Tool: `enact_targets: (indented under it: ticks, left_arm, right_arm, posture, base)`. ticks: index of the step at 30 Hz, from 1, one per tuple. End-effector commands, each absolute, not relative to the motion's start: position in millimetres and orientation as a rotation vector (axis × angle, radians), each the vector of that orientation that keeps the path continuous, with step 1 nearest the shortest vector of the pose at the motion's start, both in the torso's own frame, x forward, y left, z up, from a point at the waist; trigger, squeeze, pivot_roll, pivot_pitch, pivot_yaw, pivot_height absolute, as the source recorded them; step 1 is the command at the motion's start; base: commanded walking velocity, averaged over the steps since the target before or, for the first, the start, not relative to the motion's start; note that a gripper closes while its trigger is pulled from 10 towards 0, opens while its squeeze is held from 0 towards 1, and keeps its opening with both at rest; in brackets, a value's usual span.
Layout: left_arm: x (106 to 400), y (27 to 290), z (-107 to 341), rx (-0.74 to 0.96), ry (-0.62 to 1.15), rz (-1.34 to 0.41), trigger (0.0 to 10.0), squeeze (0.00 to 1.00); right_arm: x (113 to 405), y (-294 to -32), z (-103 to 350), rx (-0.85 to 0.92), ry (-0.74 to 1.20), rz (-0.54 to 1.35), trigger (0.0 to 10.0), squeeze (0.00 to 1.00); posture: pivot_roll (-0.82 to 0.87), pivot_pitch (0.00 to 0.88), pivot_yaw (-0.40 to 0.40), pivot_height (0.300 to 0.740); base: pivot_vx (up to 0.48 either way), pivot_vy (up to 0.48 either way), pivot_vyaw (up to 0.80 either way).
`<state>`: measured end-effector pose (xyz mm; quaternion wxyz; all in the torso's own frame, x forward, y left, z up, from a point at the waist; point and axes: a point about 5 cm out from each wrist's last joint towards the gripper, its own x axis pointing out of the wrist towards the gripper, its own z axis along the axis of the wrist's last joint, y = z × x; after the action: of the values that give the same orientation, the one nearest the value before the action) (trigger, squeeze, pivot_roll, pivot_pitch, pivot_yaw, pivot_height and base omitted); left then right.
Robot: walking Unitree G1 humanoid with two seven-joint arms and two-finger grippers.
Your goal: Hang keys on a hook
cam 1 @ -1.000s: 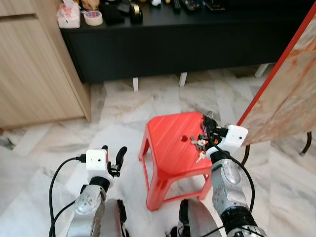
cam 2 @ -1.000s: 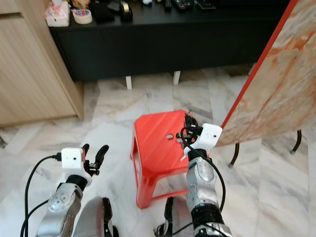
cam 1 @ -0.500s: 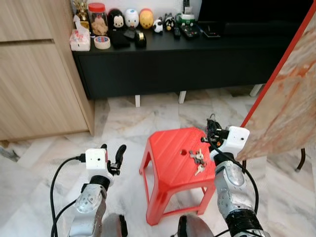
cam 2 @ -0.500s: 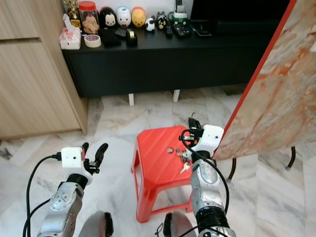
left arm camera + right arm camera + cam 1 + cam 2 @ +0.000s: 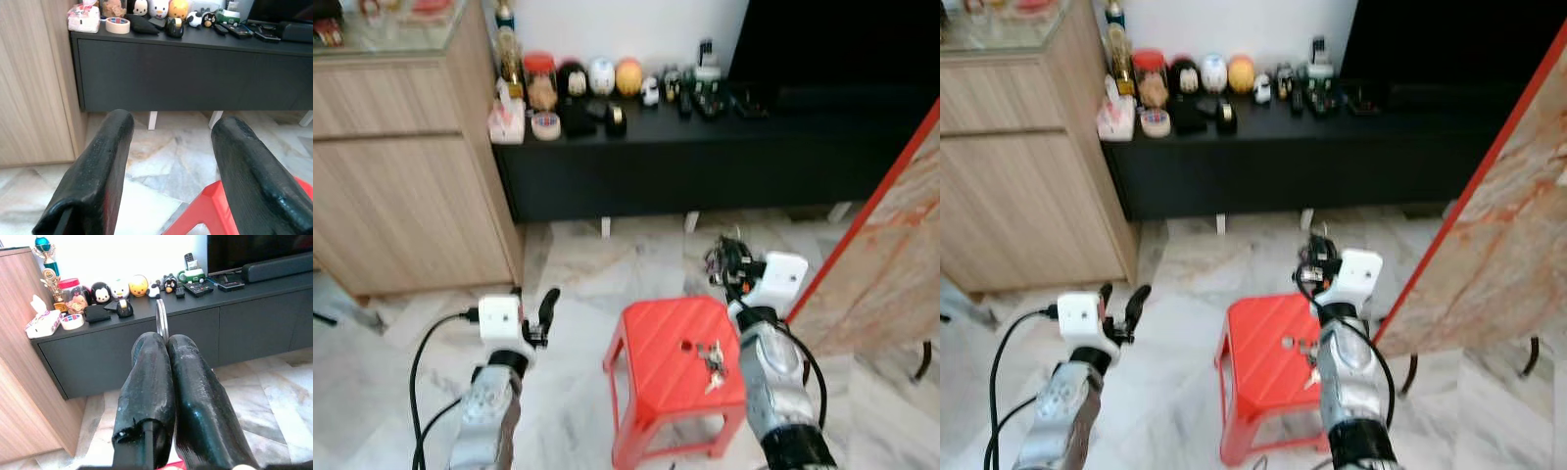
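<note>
My right gripper (image 5: 718, 259) is raised above the far side of a red plastic stool (image 5: 656, 338). Its fingers (image 5: 146, 362) are shut on a thin metal key ring (image 5: 161, 318), which stands up between the fingertips. A small bunch of keys (image 5: 710, 359) rests on the stool's seat beside its centre hole, below that arm's wrist. They are not joined to the ring. My left gripper (image 5: 536, 300) is held up at the left over the marble floor, open, with nothing between its fingers (image 5: 98, 166).
A long black low console (image 5: 705, 147) runs along the wall ahead, carrying figurines, a tape roll (image 5: 546, 124) and remotes. A wooden cabinet (image 5: 401, 196) stands at the left. A red-edged marbled board (image 5: 891, 255) leans at the right. The floor is pale marble.
The camera has tilted up, so the stool sits lower in view and more of the console shows. My right gripper has lifted away from the stool; the keys stay on the seat.
</note>
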<state>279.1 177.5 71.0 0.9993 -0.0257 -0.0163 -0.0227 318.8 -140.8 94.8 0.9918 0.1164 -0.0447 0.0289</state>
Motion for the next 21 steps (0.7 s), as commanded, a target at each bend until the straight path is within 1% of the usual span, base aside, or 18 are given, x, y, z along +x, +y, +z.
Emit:
enact_targets:
  ticks: [1, 4, 10, 14, 17, 20, 21]
  left_arm:
    - [276.7, 176.5, 64.5, -0.072, -0.012, -0.045, 10.0, 0.00]
    - [273.1, 181.7, 57.4, -0.063, 0.014, -0.037, 10.0, 0.00]
    - [261.9, 200.1, 31.9, -0.031, 0.125, 0.000, 10.0, 0.00]
    - [242.9, 219.9, -0.4, 0.015, 0.289, 0.038, 10.0, 0.00]
    - [232.4, 228.5, -13.2, 0.029, 0.362, 0.061, 10.0, 0.00]
    - [212.9, 236.5, -36.3, 0.038, 0.524, 0.070, 10.0, 0.00]
    - [212.9, 236.5, -36.3, 0.038, 0.524, 0.070, 10.0, 0.00]
  right_arm:
    - [316.5, -145.2, 94.7, 0.236, -0.086, 0.051, 10.0, 0.00]
    - [311.9, -146.0, 93.8, 0.238, -0.089, 0.051, 10.0, 0.00]
    - [307.4, -143.6, 96.1, 0.222, -0.101, 0.063, 10.0, 0.00]
    - [306.5, -142.7, 99.1, 0.216, -0.111, 0.064, 10.0, 0.00]
    - [305.8, -142.0, 100.3, 0.211, -0.116, 0.069, 10.0, 0.00]
    - [305.8, -142.3, 99.8, 0.213, -0.114, 0.063, 10.0, 0.00]
    - [305.8, -142.3, 99.8, 0.213, -0.114, 0.063, 10.0, 0.00]
  posture:
    - [0.06, 0.000, -0.094, 0.740]
    - [0.07, 0.000, -0.096, 0.740]
    - [0.07, 0.000, -0.092, 0.740]
    - [0.07, 0.000, -0.086, 0.740]
    - [0.07, 0.000, -0.085, 0.740]
    - [0.07, 0.000, -0.084, 0.740]
    - [0.07, 0.000, -0.084, 0.740]
  base:
    - [0.000, 0.000, 0.00]
    - [0.000, 0.000, 0.00]
    - [0.000, 0.000, 0.00]
    - [0.000, 0.000, 0.00]
    - [0.000, 0.000, 0.00]
    - [0.000, 0.000, 0.00]
    - [0.000, 0.000, 0.00]
